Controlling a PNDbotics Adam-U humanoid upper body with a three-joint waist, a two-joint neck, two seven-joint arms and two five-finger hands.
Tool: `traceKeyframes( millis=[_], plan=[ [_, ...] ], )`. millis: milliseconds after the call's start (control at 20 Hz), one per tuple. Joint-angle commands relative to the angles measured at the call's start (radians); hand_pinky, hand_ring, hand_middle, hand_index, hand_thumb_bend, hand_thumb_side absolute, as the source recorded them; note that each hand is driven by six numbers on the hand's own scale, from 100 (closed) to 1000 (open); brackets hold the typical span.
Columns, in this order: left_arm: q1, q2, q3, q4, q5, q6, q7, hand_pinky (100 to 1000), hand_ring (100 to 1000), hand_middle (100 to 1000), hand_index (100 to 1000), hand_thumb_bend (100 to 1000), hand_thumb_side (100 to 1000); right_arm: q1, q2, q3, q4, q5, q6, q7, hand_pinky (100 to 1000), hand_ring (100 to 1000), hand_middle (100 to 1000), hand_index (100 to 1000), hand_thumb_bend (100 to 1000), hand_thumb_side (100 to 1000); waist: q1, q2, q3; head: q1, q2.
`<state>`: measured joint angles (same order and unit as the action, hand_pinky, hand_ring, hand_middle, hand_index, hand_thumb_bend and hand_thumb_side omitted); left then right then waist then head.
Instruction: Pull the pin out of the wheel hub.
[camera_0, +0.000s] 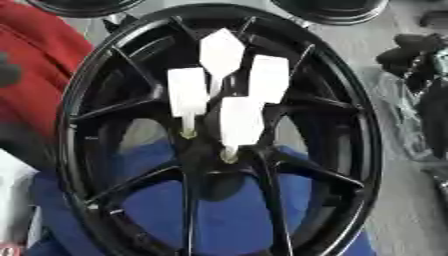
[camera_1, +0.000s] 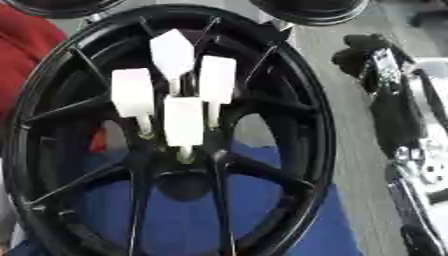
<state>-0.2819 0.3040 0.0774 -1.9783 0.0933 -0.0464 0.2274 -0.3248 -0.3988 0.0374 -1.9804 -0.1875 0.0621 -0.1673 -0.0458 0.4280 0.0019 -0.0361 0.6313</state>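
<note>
Across the left eye view, centre frame, I see the black wheel hub (camera_0: 223, 150) filling most of the pic, spokes fanning out from the middle, lying on a blue cloth (camera_0: 227, 210). Four white pins stand clustered at the hub's centre: the left pin (camera_0: 187, 95), the far pin (camera_0: 220, 52), the right pin (camera_0: 269, 79) and the near pin (camera_0: 240, 122). Each has a broad white head w/ a thin stem going down into the hub; left and near ones show a brassy tip at the base. All four are seated, none out. Red fabric (camera_0: 35, 75) lies at far left, beside the rim. At the right edge there's a dark, jointed shape (camera_0: 420, 55), prob. the right hand, but I can't tell if its fingers are open or curled. It's well apart from the pins, off the rim.

Over to the right eye view: same layout, hub shifted left. The dark shape at right shows more fully, w/ black and silver parts running near along the grey floor (camera_1: 350, 125). Finger state unclear here too. No left hand in either view. Two more dark round rims (camera_1: 306, 10) sit at the far edge.
</note>
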Motion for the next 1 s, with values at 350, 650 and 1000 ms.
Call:
traceKeyframes(
  millis=[350, 650, 1000],
  plan=[
    [-0.021, 0.074, 0.004, -0.022, -0.022, -0.015, 0.001, 728, 648, 609, 685, 405, 572, -0.001, -0.016, -0.007, -0.02, -0.003, 0.001, 0.004, 869, 761, 622, 759, 100, 810, 0.008, -0.018, -0.003, 0.005, -0.003],
    [-0.051, 0.258, -0.009, -0.022, -0.076, -0.031, -0.02, 738, 652, 614, 694, 411, 566, 0.01, -0.032, -0.006, -0.02, -0.002, 0.001, 0.006, 869, 761, 623, 759, 100, 806, 0.023, -0.037, -0.007, 0.008, 0.011],
    [-0.11, 0.557, -0.068, -0.022, -0.162, -0.044, -0.142, 764, 675, 635, 724, 409, 582, 0.033, -0.054, -0.002, -0.02, 0.003, 0.004, 0.012, 868, 761, 623, 759, 100, 806, 0.042, -0.064, -0.01, 0.012, 0.034]
  ],
)
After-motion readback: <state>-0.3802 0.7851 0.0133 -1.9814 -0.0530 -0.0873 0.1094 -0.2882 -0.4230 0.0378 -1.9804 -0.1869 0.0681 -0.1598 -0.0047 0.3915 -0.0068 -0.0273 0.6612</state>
